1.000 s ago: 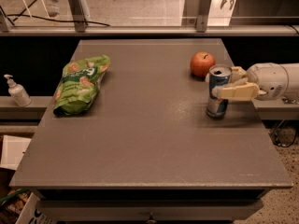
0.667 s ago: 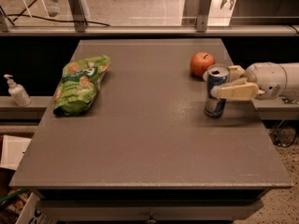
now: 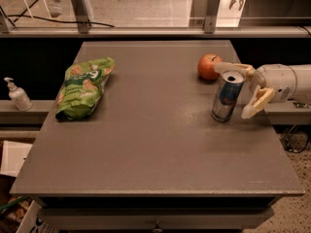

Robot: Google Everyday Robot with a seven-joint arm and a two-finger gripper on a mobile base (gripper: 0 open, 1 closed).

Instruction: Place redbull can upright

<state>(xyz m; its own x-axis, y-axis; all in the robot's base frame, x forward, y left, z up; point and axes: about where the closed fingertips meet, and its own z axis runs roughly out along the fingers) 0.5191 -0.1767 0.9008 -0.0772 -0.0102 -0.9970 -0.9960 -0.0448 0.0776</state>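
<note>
Near the right edge of the counter (image 3: 155, 135), the redbull can (image 3: 226, 98) stands on its base, about midway between the far and near edges, with the red apple (image 3: 209, 67) just behind it toward the far right corner. My gripper (image 3: 235, 91) reaches in over the right edge at can height with its claw spread. One finger runs behind the can's top rim toward the apple, and the other angles down clear of the can's right side. I cannot tell whether the far finger brushes the rim.

I judge the can to be light, thin-walled metal: stiff enough for a modest squeeze, easily dented by a hard one, and smooth enough to slip. It is tall on a narrow base, so a sideways nudge could tip it. The mouth looks opened, so it may be partly or wholly empty. If I had to take it again, I would grip it across the middle of the body from the side, not at the rim.

A second ago the near finger lay across the can's body, clamped on it. Now both fingers are apart and the can stands free in much the same spot. To my eye the placing is done, and what remains is backing out toward the right edge without clipping the can.

A green snack bag (image 3: 82, 86) lies by the left edge, and a pump bottle (image 3: 17, 93) sits on a ledge beyond it.
</note>
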